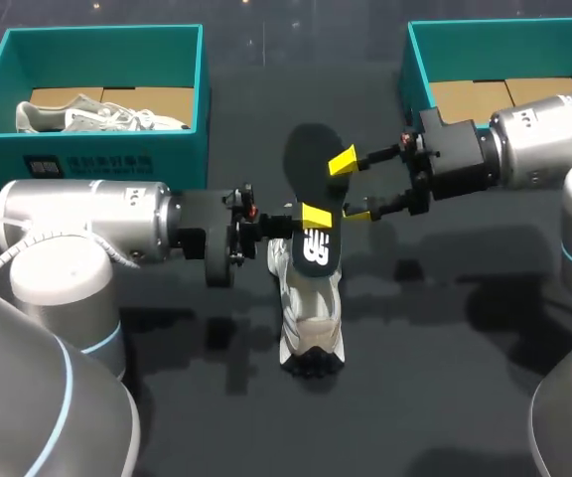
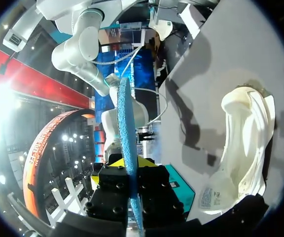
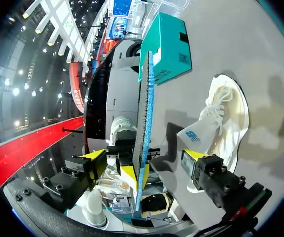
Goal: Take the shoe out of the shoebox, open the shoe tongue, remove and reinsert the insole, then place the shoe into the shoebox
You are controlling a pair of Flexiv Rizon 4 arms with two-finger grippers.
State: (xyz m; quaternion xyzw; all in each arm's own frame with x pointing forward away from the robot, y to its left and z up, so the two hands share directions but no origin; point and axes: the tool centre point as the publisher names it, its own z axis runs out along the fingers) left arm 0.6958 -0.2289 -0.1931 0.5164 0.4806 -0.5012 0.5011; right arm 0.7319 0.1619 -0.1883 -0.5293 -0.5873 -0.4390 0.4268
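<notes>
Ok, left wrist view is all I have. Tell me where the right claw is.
Observer: The right claw straddles the insole near its middle, open, a yellow tip on each side.
Operator: Give me the boxes' contents.
Observer: The left shoebox holds a second shoe; the right shoebox shows only cardboard.
Operator: Now place my grip.
Observer: The left claw is shut on the insole's printed end, above the shoe on the table.

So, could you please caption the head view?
Left gripper holds the insole over the shoe; right gripper open around it.
</notes>
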